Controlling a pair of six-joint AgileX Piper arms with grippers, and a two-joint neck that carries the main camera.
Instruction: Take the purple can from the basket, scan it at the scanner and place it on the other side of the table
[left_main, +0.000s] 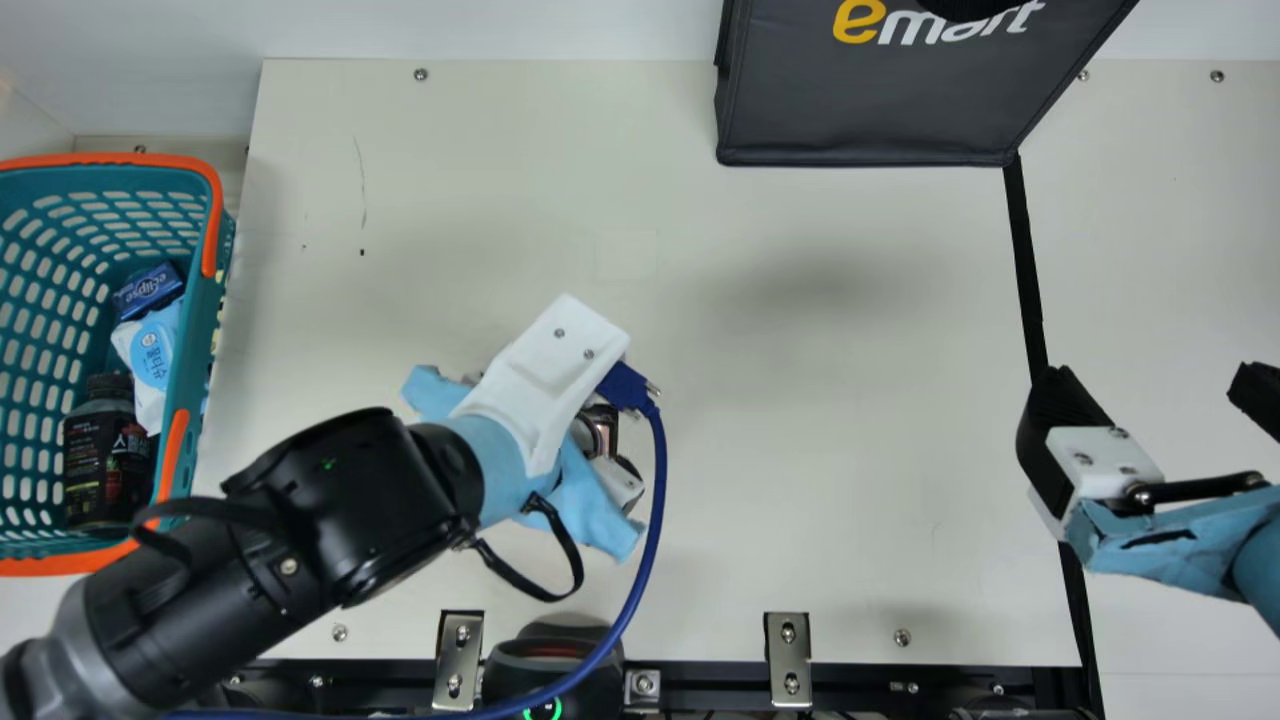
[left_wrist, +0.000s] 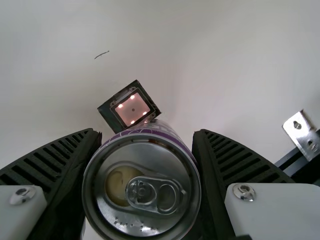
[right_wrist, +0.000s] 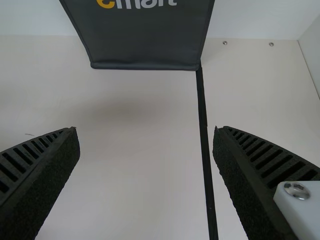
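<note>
In the main view my left gripper (left_main: 560, 365) is over the left-centre of the table, its fingertips hidden beneath its white housing. The left wrist view has the purple can (left_wrist: 142, 187) held top-on to the camera between both ribbed fingers of my left gripper (left_wrist: 145, 145). Just beyond the can is the scanner's square window (left_wrist: 132, 108), with small lights lit; the can's far side overlaps its edge. My right gripper (left_main: 1160, 395) is at the main view's right, fingers wide apart. Nothing lies between the fingers of my right gripper (right_wrist: 145, 135) in its wrist view.
The teal basket (left_main: 190, 360) at far left holds a dark bottle (left_main: 100, 465) and small blue and white packs. A dark grey bag (left_main: 870, 110) stands at the back. A blue cable (left_main: 657, 500) loops beside my left wrist, and a black strip (left_main: 1025, 260) runs down the right.
</note>
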